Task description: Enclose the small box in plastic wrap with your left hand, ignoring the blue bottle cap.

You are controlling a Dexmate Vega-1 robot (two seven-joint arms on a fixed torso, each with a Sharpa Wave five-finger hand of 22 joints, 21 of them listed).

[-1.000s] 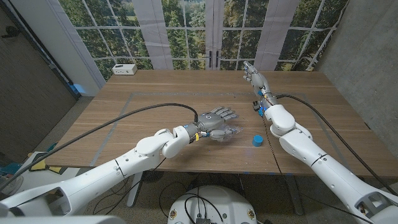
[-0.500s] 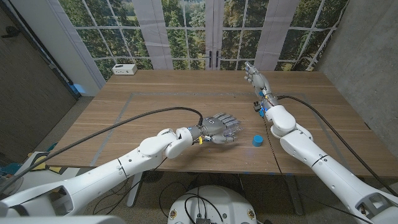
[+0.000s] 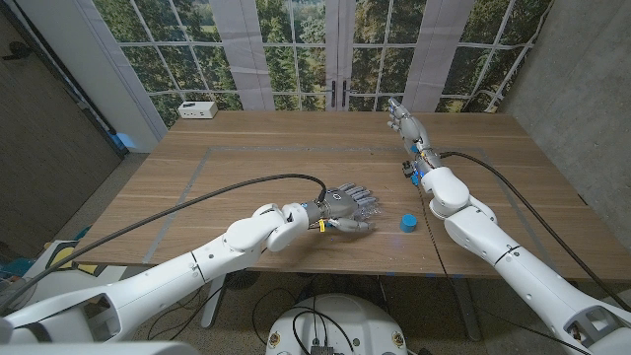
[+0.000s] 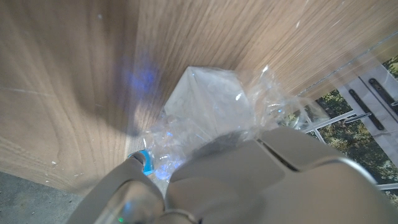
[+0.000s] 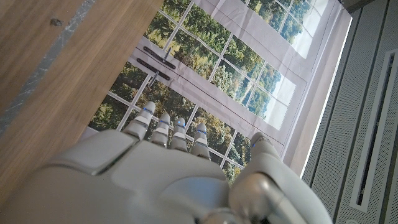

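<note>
Table (image 3: pixel 246 163): wood, visible straight grain, matt, with faint tape lines on it. Plastic wrap (image 4: pixel 261 102): clear thin film, crinkled, glossy, catching highlights. Small box (image 4: pixel 208 102) under the film looks pale and smooth; material unclear. Blue bottle cap (image 3: pixel 407 223): plastic, matt. Left hand (image 3: pixel 347 205): grey shell, smooth, semi-matt. Right hand (image 3: pixel 402 120): same finish.

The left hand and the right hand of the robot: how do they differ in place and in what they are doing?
The grey left hand is low over the near middle of the wooden table, its fingers over crinkled clear plastic wrap; the grey right hand is at the far edge, over nothing. The left hand is close to the small blue bottle cap; the right hand is far from it. Both have their fingers extended.
</note>
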